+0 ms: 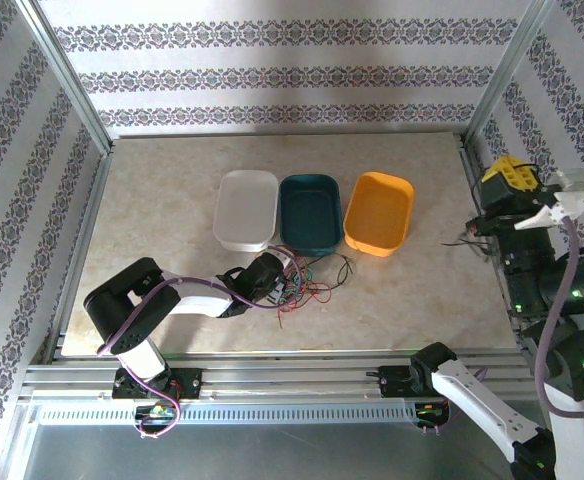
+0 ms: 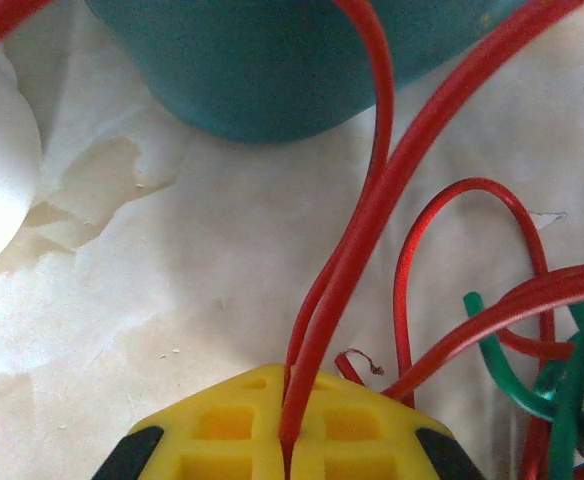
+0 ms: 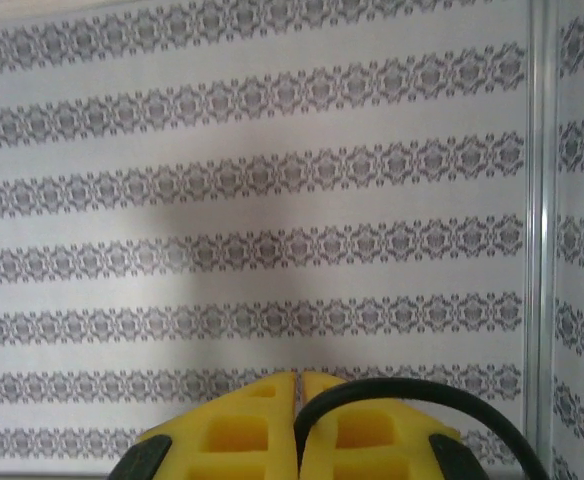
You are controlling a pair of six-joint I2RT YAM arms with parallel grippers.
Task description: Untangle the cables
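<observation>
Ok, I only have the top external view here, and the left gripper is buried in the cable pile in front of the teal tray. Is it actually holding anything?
Observer: Yes. The left wrist view shows the left gripper shut on a red cable, with two strands pinched in it.
Operator: And the right gripper, raised at the right edge?
Observer: The right gripper is shut on a black cable that arcs out to one side; its camera faces the patterned wall.
Operator: Any green close to the left gripper?
Observer: A green cable lies just beside it, tangled among red loops.
</observation>
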